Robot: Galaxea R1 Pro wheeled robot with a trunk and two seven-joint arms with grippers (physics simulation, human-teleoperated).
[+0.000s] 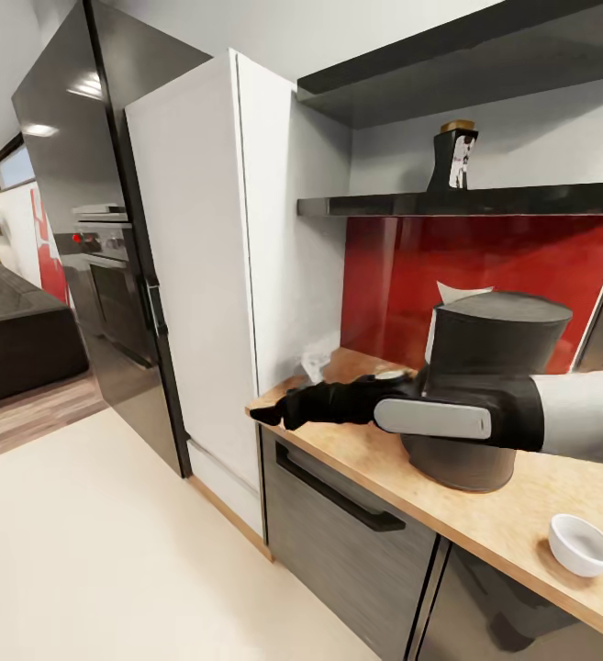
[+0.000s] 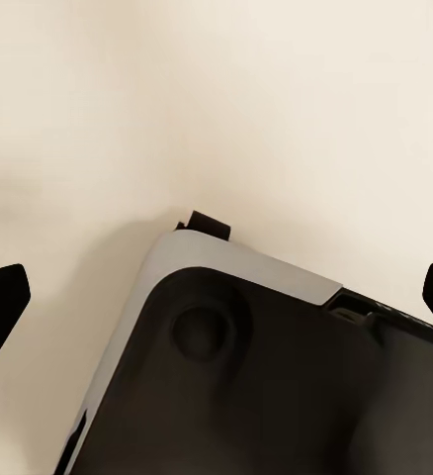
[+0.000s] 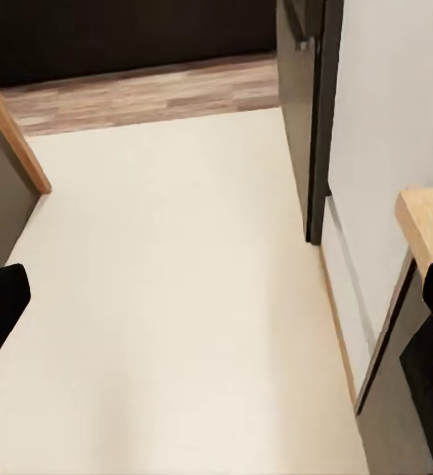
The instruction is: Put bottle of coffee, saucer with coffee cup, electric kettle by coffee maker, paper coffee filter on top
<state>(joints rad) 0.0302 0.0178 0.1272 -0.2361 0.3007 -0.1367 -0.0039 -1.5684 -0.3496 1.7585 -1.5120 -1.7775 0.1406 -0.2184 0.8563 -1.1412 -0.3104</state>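
Observation:
The bottle of coffee (image 1: 454,158), dark with a tan lid, stands on the black kitchen shelf (image 1: 485,202). Below it a dark grey cylindrical appliance (image 1: 489,353) sits on the wooden countertop (image 1: 558,500), with a white pointed sheet (image 1: 455,294) showing behind its top. A small white dish (image 1: 581,543), saucer or cup I cannot tell, lies near the counter's front edge. My right arm reaches across in front of the appliance. Its gripper (image 1: 273,413) (image 3: 216,307) hangs open and holds nothing in front of the counter, above the floor. My left gripper (image 2: 216,297) is open over my own base.
A tall white cabinet (image 1: 209,275) and a black oven tower (image 1: 90,229) stand left of the counter. Something pale and blurred (image 1: 319,360) sits at the counter's back left corner. Dark drawers (image 1: 347,523) run under the counter. Beige floor (image 1: 108,551) spreads to the left.

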